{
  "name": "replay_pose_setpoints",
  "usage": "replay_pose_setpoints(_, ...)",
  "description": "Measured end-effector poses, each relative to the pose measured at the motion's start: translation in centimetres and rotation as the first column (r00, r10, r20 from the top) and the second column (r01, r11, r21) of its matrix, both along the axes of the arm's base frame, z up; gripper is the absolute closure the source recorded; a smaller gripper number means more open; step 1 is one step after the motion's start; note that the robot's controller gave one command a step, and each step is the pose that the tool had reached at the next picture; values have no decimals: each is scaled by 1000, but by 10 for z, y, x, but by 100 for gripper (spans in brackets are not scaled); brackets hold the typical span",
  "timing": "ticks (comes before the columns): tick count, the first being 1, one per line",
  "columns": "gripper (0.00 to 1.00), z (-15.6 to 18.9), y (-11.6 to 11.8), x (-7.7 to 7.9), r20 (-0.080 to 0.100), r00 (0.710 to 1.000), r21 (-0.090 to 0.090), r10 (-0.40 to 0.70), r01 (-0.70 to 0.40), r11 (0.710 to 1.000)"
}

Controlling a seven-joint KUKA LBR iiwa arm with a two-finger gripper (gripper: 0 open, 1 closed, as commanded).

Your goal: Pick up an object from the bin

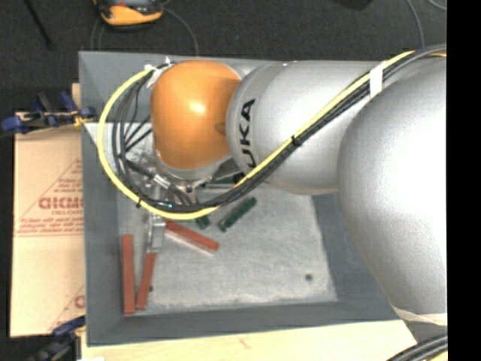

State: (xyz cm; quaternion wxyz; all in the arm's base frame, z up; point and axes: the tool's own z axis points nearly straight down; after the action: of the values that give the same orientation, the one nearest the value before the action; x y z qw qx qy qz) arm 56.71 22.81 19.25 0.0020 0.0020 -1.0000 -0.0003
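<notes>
Grey bin (pixel 285 256) floor, mostly bare. At lower left hangs the claw (pixel 155 235); wide or narrow, I cannot tell. Just beside it lies a red bar (pixel 194 240), probably light and stiff, best pinched across its narrow middle.

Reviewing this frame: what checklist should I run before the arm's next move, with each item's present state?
1. Gripper inside the bin, over its left half: ok.
2. Candidate close by: slanted red stick lies just right of the gripper: ok.
3. Anything held yet: cannot tell.
4. Gripper clear of the two red sticks by the left wall: cannot tell.
5. Green pieces fully seen: not ok, the arm covers part.
</notes>
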Motion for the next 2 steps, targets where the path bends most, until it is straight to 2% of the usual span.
replay_pose_setpoints(1, 0, 4, -1, 2, 7, 1000, 2, -4, 4, 1000)
replay_pose_setpoints(2, 0, -27, -13, 45, 17, 998, 7, -57, 57, 998)
